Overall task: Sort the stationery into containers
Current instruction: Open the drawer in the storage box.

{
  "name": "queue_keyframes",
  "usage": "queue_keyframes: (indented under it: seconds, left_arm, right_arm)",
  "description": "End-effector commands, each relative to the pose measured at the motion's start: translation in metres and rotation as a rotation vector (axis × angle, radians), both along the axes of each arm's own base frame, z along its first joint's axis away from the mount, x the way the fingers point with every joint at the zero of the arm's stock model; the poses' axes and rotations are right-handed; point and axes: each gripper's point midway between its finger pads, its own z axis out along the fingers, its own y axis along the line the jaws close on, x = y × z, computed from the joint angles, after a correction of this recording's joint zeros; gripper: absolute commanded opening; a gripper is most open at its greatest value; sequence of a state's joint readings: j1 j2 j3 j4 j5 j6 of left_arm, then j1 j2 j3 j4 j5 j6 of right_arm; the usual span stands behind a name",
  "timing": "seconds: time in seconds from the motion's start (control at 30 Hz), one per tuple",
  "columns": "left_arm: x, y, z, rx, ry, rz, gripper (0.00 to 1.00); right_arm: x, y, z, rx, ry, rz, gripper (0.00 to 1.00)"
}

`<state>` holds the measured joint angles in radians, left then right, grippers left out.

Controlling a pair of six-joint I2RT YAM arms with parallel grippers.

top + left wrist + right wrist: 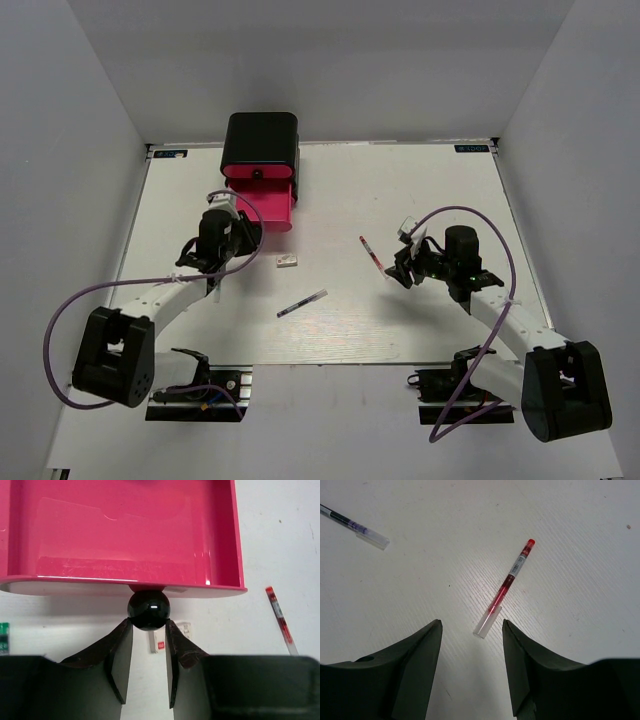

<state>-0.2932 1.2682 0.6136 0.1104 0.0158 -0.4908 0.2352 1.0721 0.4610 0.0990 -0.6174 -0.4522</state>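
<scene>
Bright, even light from above.
The white table (400,200) glows with soft grey shadows, the pink drawer (125,530) and black knob (148,610) shine, and my near fingers (410,675) look dark and fuzzy.

White table (420,200), pale walls (330,60) around it. Small bluish label (170,153) at the table's 11 o'clock corner, second label (472,148) at 1 o'clock corner.

Left arm (165,297) and right arm (497,315) match: white links between bulky black joint housings, a looping purple cable (460,208) each, black bases (110,355) at the tabletop's (420,180) near edge. Left claw (148,625) and right claw (472,630) carry matte black, wedge-shaped fingers (415,670).
</scene>
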Motion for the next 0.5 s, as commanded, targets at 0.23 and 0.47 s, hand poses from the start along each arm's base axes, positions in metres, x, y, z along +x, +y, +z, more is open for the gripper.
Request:
queue_keyframes:
  seconds: [0.23,0.47]
  left_arm:
    - [-0.018,-0.026,0.030,-0.064,-0.070,-0.100,0.00]
    - [-0.024,-0.018,0.033,-0.059,-0.065,-0.065,0.24]
  right_arm:
    - [-0.005,0.004,0.005,0.014,-0.009,0.026,0.57]
    - [-0.002,0.004,0.003,-0.009,-0.024,0.047,0.68]
